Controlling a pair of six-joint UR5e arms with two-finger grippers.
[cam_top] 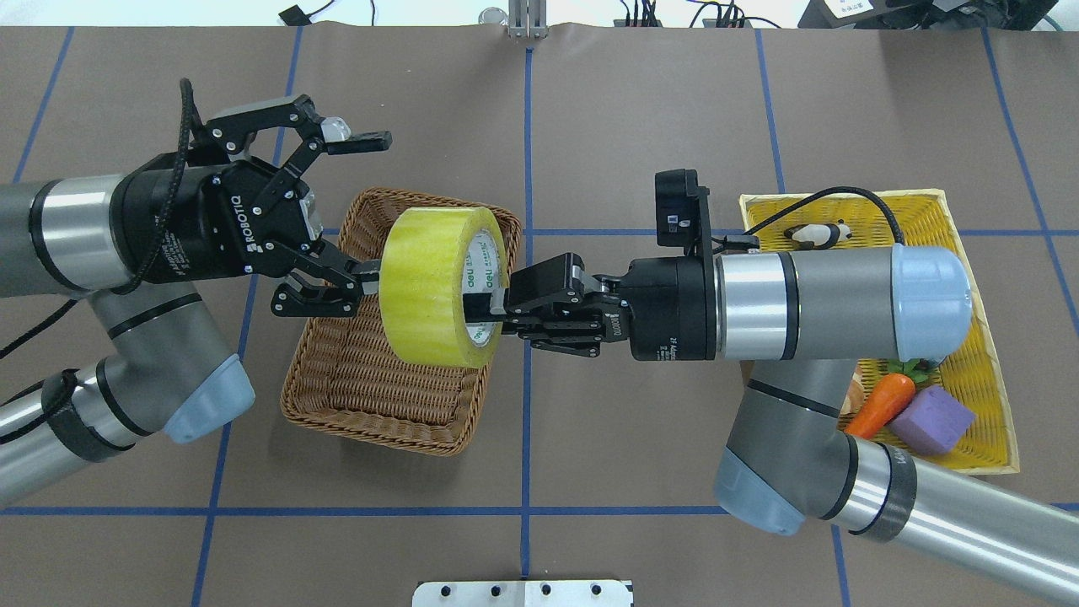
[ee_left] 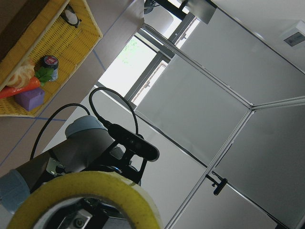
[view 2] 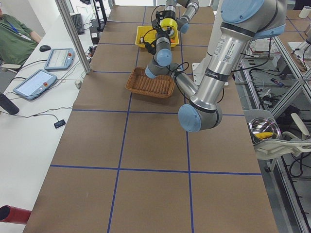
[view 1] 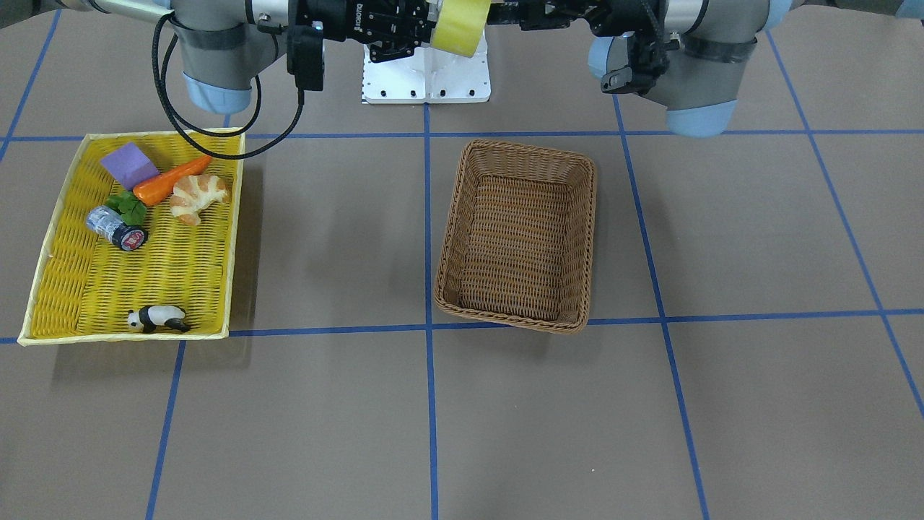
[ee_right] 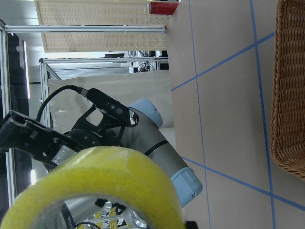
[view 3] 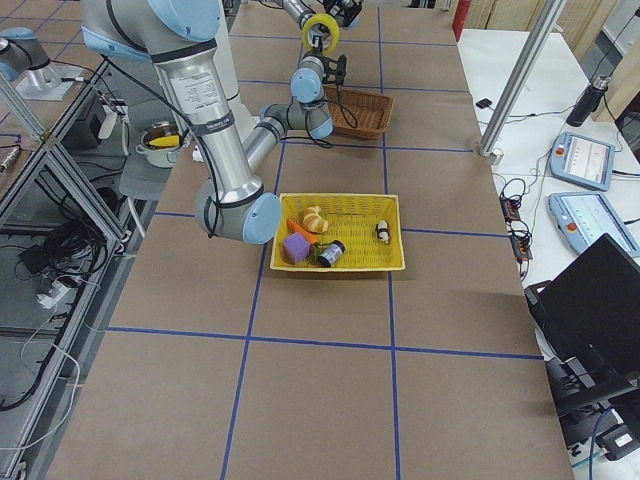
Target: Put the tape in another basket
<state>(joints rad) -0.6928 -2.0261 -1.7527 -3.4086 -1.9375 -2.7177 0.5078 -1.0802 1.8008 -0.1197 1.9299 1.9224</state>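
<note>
Yellow translucent ring-shaped tape roll (cam_top: pixel 430 287) with grey-white core hangs in the air, standing on edge. In the overhead view it overlaps the right side of the deep brown wicker basket (view 1: pixel 525 154). Right pincer (cam_top: pixel 493 310) is nearly closed, clamped on the roll's wall at the core, wrist level, pointing toward the left arm. Left pincer (cam_top: pixel 367 206) is spread wide, level, facing the roll and gripping nothing. Its lower finger (cam_top: pixel 337 282) is just beside the roll's outer face, contact unclear.

Basket sits on the brown worktop (view 1: pixel 722 404) with blue grid lines, well apart from the shallow bright-yellow woven tray (view 1: pixel 166 267). Tray holds purple block (view 1: pixel 128 165), orange carrot (view 1: pixel 170 180), bread piece (view 1: pixel 196 196), green leaf (view 1: pixel 130 208) and small silver cylinder (view 1: pixel 115 227) with dark red-marked cap, on its side. Panda figure (view 1: pixel 159 318) lies at the tray's far end from them.
</note>
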